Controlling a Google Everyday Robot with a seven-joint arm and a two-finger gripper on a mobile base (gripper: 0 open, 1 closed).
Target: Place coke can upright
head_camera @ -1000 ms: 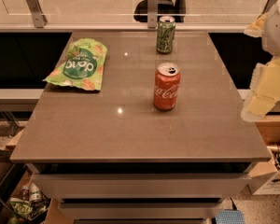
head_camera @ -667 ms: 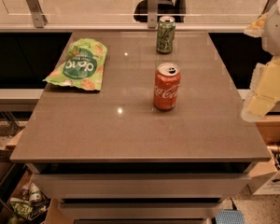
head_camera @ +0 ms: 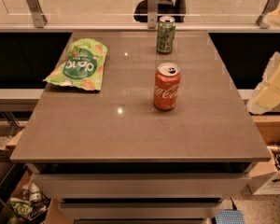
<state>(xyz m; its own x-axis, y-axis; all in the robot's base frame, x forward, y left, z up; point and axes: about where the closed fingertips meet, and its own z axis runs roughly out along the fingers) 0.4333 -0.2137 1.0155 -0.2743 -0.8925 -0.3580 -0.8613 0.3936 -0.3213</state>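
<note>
The red coke can (head_camera: 167, 87) stands upright near the middle of the grey table (head_camera: 130, 129), its silver top and pull tab facing up. Nothing touches it. Only cream-coloured parts of my arm (head_camera: 274, 84) show at the right edge, beside and off the table, well to the right of the can. My gripper itself is partly in view there.
A green can (head_camera: 165, 34) stands upright at the table's far edge, behind the coke can. A green snack bag (head_camera: 78, 64) lies flat at the far left. A glass railing with metal posts (head_camera: 152, 6) runs behind the table. Boxes and clutter sit on the floor on both sides.
My arm at the right edge has drawn slightly further right. The coke can, green can and bag have not moved.
</note>
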